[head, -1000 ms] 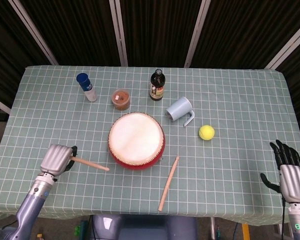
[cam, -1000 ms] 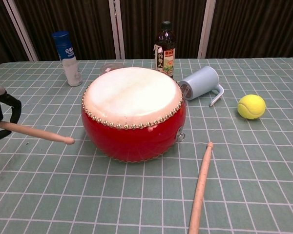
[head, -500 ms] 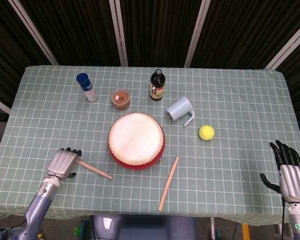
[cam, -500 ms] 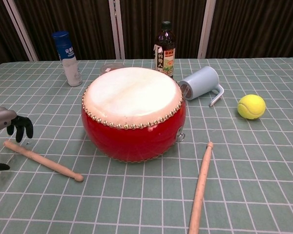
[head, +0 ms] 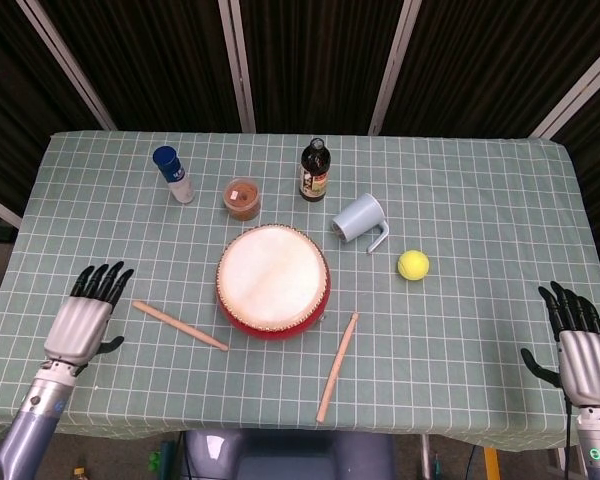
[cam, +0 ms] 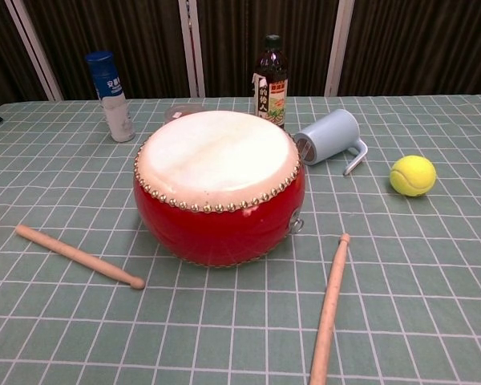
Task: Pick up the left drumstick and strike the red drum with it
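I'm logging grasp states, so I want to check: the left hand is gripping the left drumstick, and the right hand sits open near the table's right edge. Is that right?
Not quite. The left hand is not gripping anything: the head view shows it open, fingers apart, beside the left drumstick, which lies on the table. The right hand does sit open near the table's right edge.

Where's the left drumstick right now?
In the head view the left drumstick lies flat on the tablecloth, between the open left hand and the red drum, touching neither.
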Controlling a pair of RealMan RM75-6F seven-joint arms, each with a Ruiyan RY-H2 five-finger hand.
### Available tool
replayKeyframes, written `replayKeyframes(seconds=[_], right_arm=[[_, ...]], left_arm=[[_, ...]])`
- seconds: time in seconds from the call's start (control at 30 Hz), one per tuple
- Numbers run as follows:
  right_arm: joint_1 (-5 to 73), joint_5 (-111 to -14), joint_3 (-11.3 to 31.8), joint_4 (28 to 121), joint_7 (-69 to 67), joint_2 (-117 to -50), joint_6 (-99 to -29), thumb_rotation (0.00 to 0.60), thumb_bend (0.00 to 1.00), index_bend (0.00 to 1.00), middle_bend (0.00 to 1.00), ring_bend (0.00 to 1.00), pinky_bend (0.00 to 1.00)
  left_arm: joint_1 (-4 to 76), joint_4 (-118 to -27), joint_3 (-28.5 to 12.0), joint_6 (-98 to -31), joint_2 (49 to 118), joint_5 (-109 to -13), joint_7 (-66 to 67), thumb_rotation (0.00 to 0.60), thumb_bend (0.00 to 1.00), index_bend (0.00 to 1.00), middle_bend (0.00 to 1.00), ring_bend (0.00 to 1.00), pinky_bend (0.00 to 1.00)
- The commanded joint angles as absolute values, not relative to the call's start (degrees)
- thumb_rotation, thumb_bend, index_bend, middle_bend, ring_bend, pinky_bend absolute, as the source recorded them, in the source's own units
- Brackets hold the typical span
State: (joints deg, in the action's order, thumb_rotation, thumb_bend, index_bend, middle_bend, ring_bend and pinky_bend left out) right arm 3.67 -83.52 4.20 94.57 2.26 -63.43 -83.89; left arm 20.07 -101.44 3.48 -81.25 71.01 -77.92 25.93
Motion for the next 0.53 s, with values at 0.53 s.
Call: replayKeyframes(seconds=[0.53], right_arm=[[3.89, -83.97, 4.09, 94.47, 3.73, -63.87, -83.99, 0.6, 0.31, 0.0, 0.0, 0.0, 0.07]], left_arm=[[4.01, -89.81, 7.29, -99.92, 67.58, -90.73, 8.04, 0.6, 0.01, 0.0, 0.0, 0.0, 0.0]])
